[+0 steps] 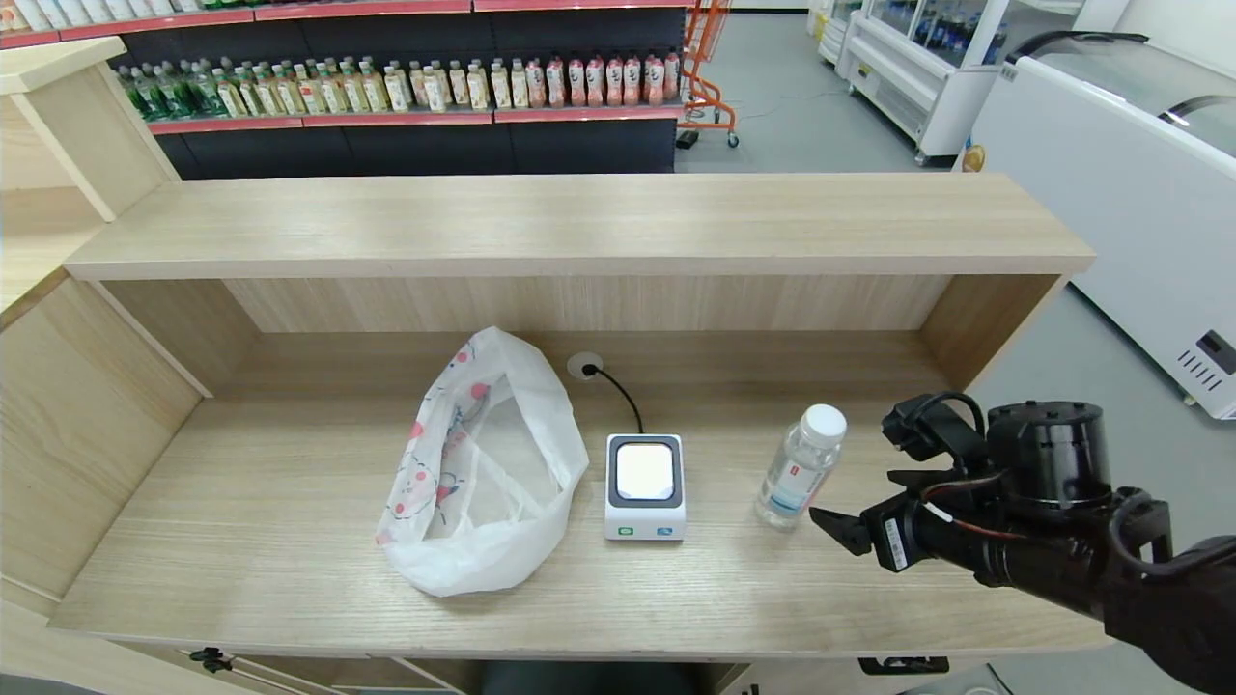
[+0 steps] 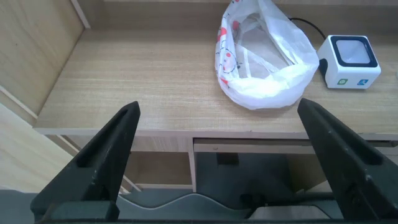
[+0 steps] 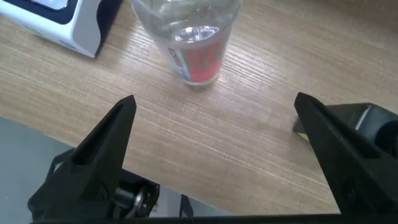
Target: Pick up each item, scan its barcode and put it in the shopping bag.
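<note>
The black right gripper (image 3: 214,102) gapes wide, empty, just beside the clear white-capped plastic bottle (image 1: 801,468); the left gripper (image 2: 219,107) likewise.

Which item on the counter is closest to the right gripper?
The water bottle, upright just ahead of the right gripper; the scanner and shopping bag sit farther left.

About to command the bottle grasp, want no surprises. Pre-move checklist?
1. Right tool open, empty: ok.
2. Water bottle upright, capped, on the counter: ok.
3. Bottle between the tool's fingers: not ok, it stands ahead of them, untouched.
4. Scanner window uncovered: ok.
5. Shopping bag mouth open: ok.
6. Barcode side of the bottle: cannot tell.
</note>
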